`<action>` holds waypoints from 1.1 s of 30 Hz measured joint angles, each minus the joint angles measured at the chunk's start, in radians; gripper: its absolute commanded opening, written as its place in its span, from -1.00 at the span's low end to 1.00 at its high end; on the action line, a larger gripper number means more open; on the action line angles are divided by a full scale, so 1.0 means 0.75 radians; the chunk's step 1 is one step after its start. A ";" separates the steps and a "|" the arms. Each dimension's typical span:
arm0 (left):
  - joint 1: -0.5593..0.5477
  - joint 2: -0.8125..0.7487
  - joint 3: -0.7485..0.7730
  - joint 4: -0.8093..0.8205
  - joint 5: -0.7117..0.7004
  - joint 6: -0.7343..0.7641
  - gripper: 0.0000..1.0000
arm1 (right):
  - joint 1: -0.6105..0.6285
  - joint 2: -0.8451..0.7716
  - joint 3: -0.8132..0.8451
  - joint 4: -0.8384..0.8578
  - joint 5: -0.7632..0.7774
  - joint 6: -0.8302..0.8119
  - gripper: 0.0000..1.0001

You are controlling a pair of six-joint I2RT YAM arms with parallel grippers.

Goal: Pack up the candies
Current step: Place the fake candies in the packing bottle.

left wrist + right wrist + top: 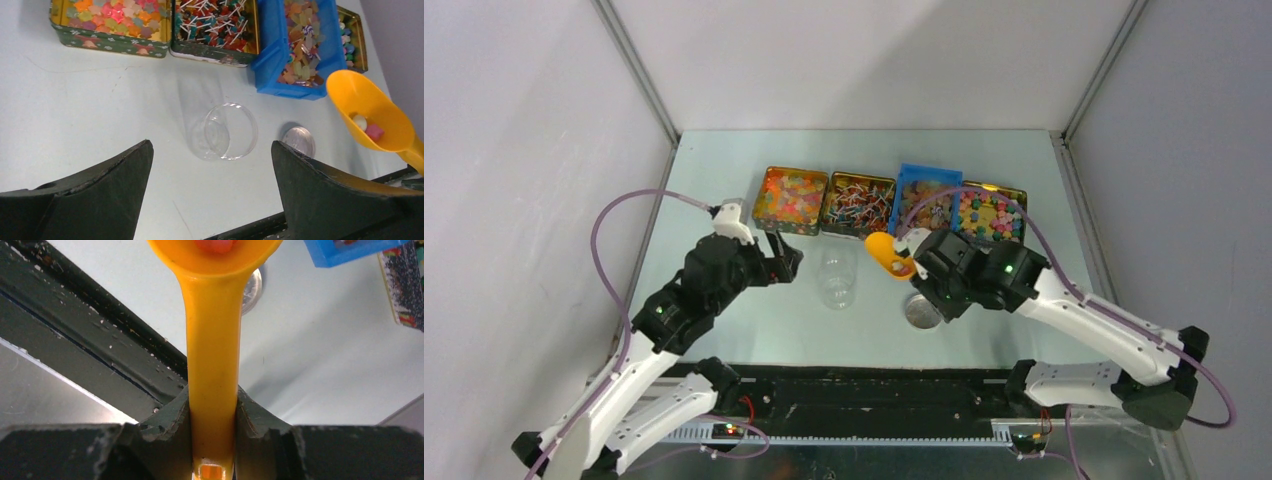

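Right wrist | scoop (pixel 212 365) bowl cut off | candies (pixel 215 245) perhaps pink (blurred)

Walled in on three sides by plain white panels (pixel 844 60), joined at the back corners by slanting grey metal struts (pixel 636 70). Floored with a pale blue-green table top (pixel 714 165), matte and faintly scuffed in the left wrist view. Edged along the near side by a black rail (pixel 864 385), flecked with white specks in the right wrist view, with slotted grey cable trunking (pixel 874 437) just beyond. Lit evenly from above, with soft shadows only.
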 measured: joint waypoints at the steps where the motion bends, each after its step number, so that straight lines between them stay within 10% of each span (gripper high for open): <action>1: -0.001 -0.008 -0.001 -0.011 -0.006 0.017 0.90 | 0.026 0.022 0.012 -0.005 0.007 -0.009 -1.00; 33: -0.001 -0.025 -0.115 -0.148 -0.034 0.181 0.86 | 0.228 0.551 0.371 -0.138 0.178 -0.312 -1.00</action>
